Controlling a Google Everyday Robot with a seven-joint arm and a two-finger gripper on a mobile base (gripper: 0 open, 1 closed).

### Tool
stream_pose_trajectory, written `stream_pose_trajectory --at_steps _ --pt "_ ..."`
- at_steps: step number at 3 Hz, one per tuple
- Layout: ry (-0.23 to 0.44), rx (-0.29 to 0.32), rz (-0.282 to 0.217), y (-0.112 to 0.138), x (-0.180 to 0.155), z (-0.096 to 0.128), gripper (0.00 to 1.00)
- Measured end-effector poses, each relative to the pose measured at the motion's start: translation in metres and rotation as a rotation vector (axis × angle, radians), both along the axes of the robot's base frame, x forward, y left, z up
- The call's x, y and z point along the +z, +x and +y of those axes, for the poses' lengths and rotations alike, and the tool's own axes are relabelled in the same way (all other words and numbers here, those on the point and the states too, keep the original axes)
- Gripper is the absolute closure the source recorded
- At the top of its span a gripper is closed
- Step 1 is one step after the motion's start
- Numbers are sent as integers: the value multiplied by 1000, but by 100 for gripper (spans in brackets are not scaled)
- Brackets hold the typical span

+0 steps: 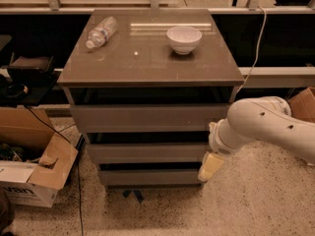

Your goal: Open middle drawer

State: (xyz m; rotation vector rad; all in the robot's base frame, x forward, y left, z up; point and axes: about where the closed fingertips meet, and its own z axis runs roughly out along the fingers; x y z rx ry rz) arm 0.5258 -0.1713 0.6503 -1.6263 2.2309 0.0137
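Observation:
A grey-brown cabinet has three flat, handleless drawer fronts stacked one above another. The middle drawer [147,153] sits between the taller top front [145,118] and the smaller bottom front [147,177], with a dark gap above it. My gripper [210,166] hangs at the end of the white arm [266,124] at the cabinet's right front corner, level with the middle and bottom drawers. Only a cream-coloured finger shows, close to the right end of the middle drawer.
A white bowl [184,38] and a lying plastic bottle [101,32] rest on the cabinet top [147,63]. An open cardboard box [34,166] and cables lie on the floor at the left. Another box [302,104] is at the right.

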Motion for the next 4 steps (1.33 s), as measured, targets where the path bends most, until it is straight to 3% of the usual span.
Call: stream_pose_trajectory --at_steps 2,4 --pt "-22 -16 0 5 -19 6 0" --pt "-9 -32 1 29 -72 10 0"
